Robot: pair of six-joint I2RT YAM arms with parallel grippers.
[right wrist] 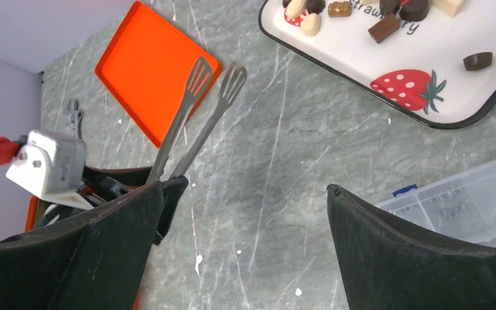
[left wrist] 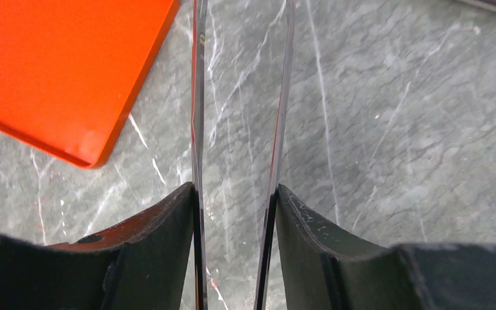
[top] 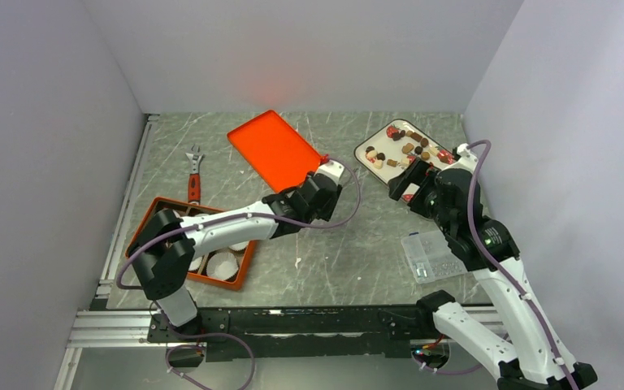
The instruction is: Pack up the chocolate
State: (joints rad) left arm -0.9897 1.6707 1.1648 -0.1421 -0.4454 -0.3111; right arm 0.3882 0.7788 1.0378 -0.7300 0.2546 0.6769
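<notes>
- Top view: all the chocolate (top: 410, 148) sits on the white tray (top: 363, 152), far right. The paper cups (top: 223, 264) that show in the orange-rimmed box (top: 246, 262), near left, look empty. Packing reads as not begun.
- Left gripper (top: 325, 191) is stretched to mid-table, aimed toward the white tray. Right gripper (top: 410, 185) hangs just short of that tray's near edge. The orange tray (top: 276, 150) lies flat between box and chocolate, probably parked out of the way.
- Left wrist: left gripper (left wrist: 234, 194) is clamped on the tongs (left wrist: 197, 129), one finger outside each blade. There's a gap between the blades with nothing in it. My read: finger squeeze drives the tongs, giving finer tips for small pieces.
- Under the blades there's only bare marble table (left wrist: 394, 129) and a corner of the orange tray (left wrist: 64, 64). No chocolate in this view.
- Right wrist: right gripper (right wrist: 247, 187) is spread wide and holds nothing.
- The tongs' (right wrist: 197, 76) slotted tips sit over the orange tray's edge, well apart from the chocolate (right wrist: 385, 28) on the white tray (right wrist: 355, 58).
- A clear organiser box (right wrist: 465, 200) lies by the right finger.
</notes>
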